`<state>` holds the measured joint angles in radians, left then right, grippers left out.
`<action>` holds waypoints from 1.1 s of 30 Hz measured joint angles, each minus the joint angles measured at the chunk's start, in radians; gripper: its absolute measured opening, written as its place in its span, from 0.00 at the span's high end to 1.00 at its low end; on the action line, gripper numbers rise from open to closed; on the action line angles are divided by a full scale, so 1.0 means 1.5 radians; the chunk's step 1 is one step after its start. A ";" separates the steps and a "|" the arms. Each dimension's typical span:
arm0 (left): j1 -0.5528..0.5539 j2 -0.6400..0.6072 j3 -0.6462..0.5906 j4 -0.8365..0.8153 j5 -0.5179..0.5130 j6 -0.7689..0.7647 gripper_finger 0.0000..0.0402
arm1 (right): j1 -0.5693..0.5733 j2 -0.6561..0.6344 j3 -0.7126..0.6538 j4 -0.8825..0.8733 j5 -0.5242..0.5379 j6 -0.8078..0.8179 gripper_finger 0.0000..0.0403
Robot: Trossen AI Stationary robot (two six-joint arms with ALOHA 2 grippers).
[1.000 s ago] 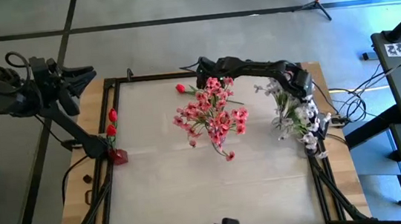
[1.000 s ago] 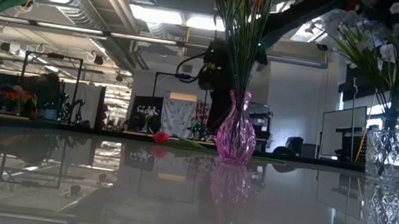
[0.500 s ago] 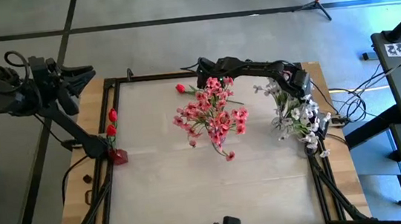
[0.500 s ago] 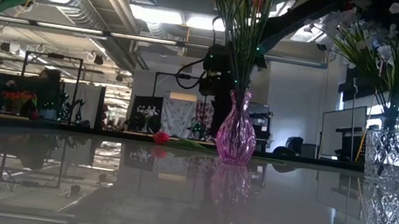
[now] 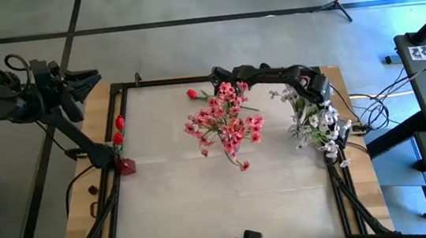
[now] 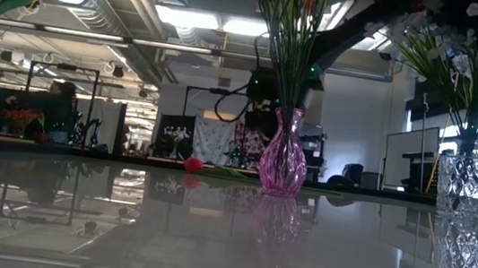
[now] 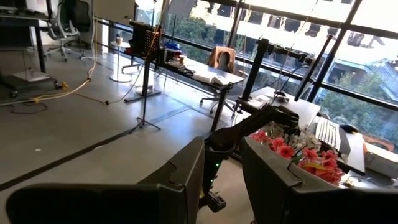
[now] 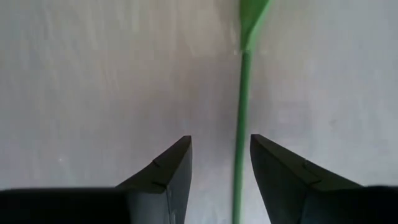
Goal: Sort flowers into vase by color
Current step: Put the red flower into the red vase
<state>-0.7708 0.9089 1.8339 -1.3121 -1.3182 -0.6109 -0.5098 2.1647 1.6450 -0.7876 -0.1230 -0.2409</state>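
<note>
Three vases stand across the table (image 5: 175, 210), and going left to right the sorting looks nearly done. At the left edge, a small red vase (image 5: 126, 166) holds red buds (image 5: 119, 123), with the left gripper (image 7: 221, 180) parked high off that corner, its fingers apart and holding nothing. In the middle the pink vase (image 6: 283, 162) carries the pink clusters (image 5: 225, 122); one loose red bud (image 5: 192, 93) lies on the tabletop behind it, stem (image 8: 241, 124) flat. Over the last second the right gripper (image 8: 219, 171) has slid a little along the back edge, so the stem now lies between its open fingers, which have not yet closed: probably the approach to picking up the final flower. On the right, white clusters (image 5: 316, 120) fill the clear glass vase (image 6: 468, 185). From above, the pink blossoms hide the right gripper's tip, and whether its fingers touch the table cannot be told.
</note>
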 joint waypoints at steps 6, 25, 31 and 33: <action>0.000 0.000 0.000 0.000 0.000 0.012 0.74 | 0.001 -0.003 -0.036 0.017 0.040 0.000 0.60; 0.000 -0.002 0.000 -0.011 0.000 0.012 0.74 | -0.001 0.002 -0.033 0.019 0.047 0.053 0.95; 0.000 -0.002 0.000 -0.014 0.000 0.012 0.74 | -0.001 0.000 -0.032 0.021 0.043 0.074 0.95; 0.000 -0.002 0.000 -0.014 0.000 0.012 0.74 | -0.001 -0.005 -0.025 0.012 0.034 0.084 0.97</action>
<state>-0.7708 0.9066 1.8339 -1.3334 -1.3186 -0.5926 -0.5117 2.1565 1.6069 -0.7699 -0.0724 -0.1144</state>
